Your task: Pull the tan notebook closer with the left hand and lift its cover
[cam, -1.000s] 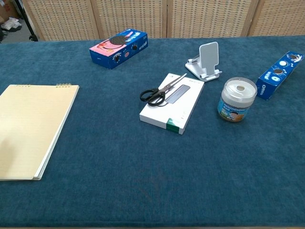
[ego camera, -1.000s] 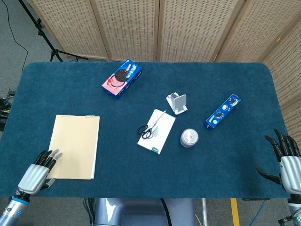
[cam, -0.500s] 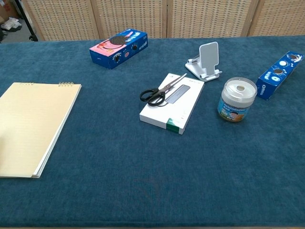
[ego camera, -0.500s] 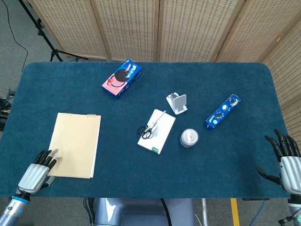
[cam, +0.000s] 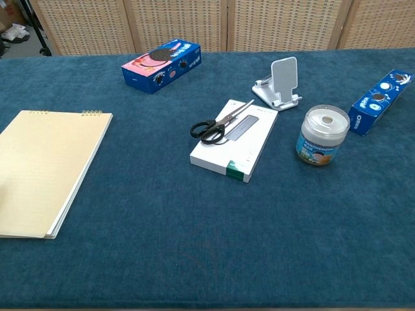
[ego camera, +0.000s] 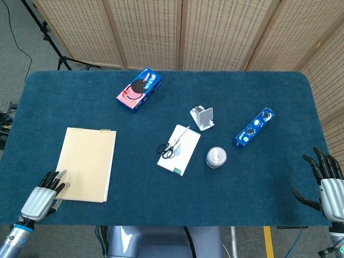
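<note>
Tan notebook [ego camera: 86,165] lies closed, near left; left hand [ego camera: 44,194] presses fingertips on its near corner; right hand [ego camera: 326,181] spread, holding nothing.

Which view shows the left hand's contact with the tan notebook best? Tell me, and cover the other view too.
The head view. It shows the left hand whole, with its fingertips resting on the tan notebook at the near left corner. The chest view shows the notebook's closed cover and spiral edge larger, but the hand falls outside its frame.
</note>
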Controlling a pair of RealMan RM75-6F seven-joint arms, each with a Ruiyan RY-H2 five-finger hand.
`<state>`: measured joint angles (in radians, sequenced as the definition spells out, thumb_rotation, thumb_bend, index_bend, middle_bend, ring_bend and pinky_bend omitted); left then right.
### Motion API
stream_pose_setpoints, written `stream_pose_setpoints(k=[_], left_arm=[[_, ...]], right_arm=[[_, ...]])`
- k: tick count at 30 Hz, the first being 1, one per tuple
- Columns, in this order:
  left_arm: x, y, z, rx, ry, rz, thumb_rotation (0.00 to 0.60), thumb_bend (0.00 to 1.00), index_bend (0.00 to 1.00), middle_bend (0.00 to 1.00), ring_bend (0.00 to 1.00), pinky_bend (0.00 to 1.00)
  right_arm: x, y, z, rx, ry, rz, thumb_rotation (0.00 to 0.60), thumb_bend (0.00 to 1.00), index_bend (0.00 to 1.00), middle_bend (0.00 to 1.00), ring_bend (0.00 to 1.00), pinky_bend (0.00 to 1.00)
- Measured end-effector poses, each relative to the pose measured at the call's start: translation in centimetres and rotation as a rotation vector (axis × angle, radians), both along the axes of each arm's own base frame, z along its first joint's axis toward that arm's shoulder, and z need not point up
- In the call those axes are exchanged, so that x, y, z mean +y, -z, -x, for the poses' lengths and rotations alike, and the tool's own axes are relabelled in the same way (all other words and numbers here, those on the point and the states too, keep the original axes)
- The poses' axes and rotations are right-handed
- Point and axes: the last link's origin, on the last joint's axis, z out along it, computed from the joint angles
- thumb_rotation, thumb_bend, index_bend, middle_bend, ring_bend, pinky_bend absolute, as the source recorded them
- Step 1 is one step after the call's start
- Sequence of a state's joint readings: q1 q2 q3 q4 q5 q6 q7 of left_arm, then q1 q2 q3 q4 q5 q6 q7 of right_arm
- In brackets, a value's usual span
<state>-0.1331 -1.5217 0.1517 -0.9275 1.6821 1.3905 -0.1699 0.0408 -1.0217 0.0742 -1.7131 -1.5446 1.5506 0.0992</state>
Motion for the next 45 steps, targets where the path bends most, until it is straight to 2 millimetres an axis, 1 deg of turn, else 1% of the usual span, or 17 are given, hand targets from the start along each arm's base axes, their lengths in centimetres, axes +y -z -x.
stream_pose_setpoints(k=[6,9,11,14,21,23,27,29,37,45], left_arm=[[0.0,0.1,0.0,-0.012,-0.005,-0.003,0.600,0.49,0.40,0.00,0.00,0.00],[0.0,0.1,-0.1,-0.022,-0.007,-0.004,0.600,0.53,0.47,0.00,0.00,0.00],[0.0,0.2,-0.1,-0.031,-0.010,-0.005,0.600,0.56,0.54,0.00,0.00,0.00],[0.1,0.2,-0.1,-0.041,-0.012,-0.010,0.600,0.60,0.60,0.00,0.00,0.00],[0.1,0.2,-0.1,-0.056,-0.014,-0.018,0.600,0.63,0.72,0.00,0.00,0.00],[0.1,0.2,-0.2,-0.067,-0.012,-0.022,0.600,0.64,0.77,0.00,0.00,0.00],[0.1,0.0,-0.2,-0.073,-0.010,-0.023,0.600,0.64,0.85,0.00,0.00,0.00],[0.1,-0.1,-0.2,-0.074,-0.008,-0.022,0.600,0.64,0.87,0.00,0.00,0.00],[-0.5,-0.4,-0.7,-0.072,0.007,-0.006,0.600,0.64,0.87,0.00,0.00,0.00],[-2.0,-0.9,-1.4,-0.076,0.018,0.053,0.600,0.64,0.87,0.00,0.00,0.00]], right_arm=[[0.0,0.0,0.0,-0.001,0.001,-0.002,0.600,0.23,0.13,0.00,0.00,0.00],[0.0,0.0,0.0,-0.002,0.001,-0.003,0.600,0.23,0.13,0.00,0.00,0.00],[0.0,0.0,0.0,-0.003,0.000,-0.004,0.600,0.23,0.13,0.00,0.00,0.00],[0.1,0.0,-0.1,-0.005,-0.002,-0.006,0.600,0.23,0.13,0.00,0.00,0.00],[0.1,0.0,-0.1,-0.010,-0.003,-0.008,0.600,0.23,0.13,0.00,0.00,0.00],[0.1,0.0,-0.1,-0.012,-0.004,-0.009,0.600,0.24,0.13,0.00,0.00,0.00],[0.1,0.0,-0.1,-0.015,-0.004,-0.009,0.600,0.23,0.13,0.00,0.00,0.00],[0.1,0.0,-0.1,-0.014,-0.004,-0.009,0.600,0.23,0.13,0.00,0.00,0.00],[0.0,0.0,-0.1,-0.014,-0.004,-0.010,0.600,0.23,0.13,0.00,0.00,0.00],[0.1,-0.1,0.0,-0.015,-0.002,-0.010,0.600,0.23,0.13,0.00,0.00,0.00]])
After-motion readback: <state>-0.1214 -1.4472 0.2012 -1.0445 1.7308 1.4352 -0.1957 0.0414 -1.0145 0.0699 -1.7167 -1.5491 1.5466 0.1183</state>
